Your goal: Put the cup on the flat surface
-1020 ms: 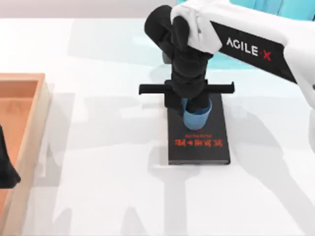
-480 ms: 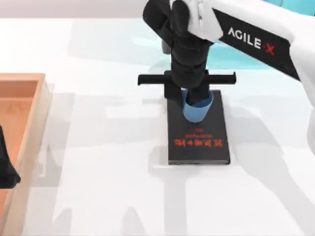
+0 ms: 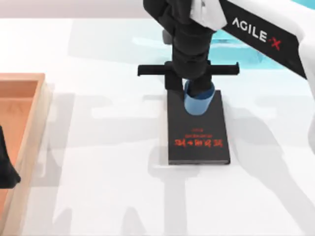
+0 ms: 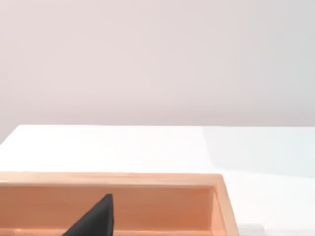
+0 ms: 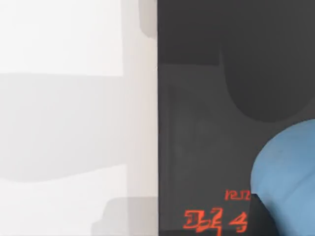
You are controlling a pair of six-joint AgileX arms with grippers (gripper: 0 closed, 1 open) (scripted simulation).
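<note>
The black book with red lettering (image 3: 198, 129) lies flat on the glossy white tabletop (image 3: 108, 123), its long edges running away from the camera in the top view, and serves as the reference here. The right gripper (image 3: 199, 93) hangs over the book's far end, pinched onto the small light-blue cup (image 3: 199, 100), which sits above the book's far half, inside its edges; whether the cup's base touches the cover cannot be told. In the right wrist view the cup (image 5: 288, 177) shows against the book's dark cover (image 5: 197, 142), near the red lettering, with the book's straight long edge bordering bare white tabletop (image 5: 64, 123). Open tabletop spreads on both sides of the book and beyond its lettered near end. Well to the left of the book, the orange wooden tray (image 3: 40, 118) lies along the table's left edge, and the left gripper (image 3: 7, 167) is parked over it; I cannot tell how its fingers stand.
</note>
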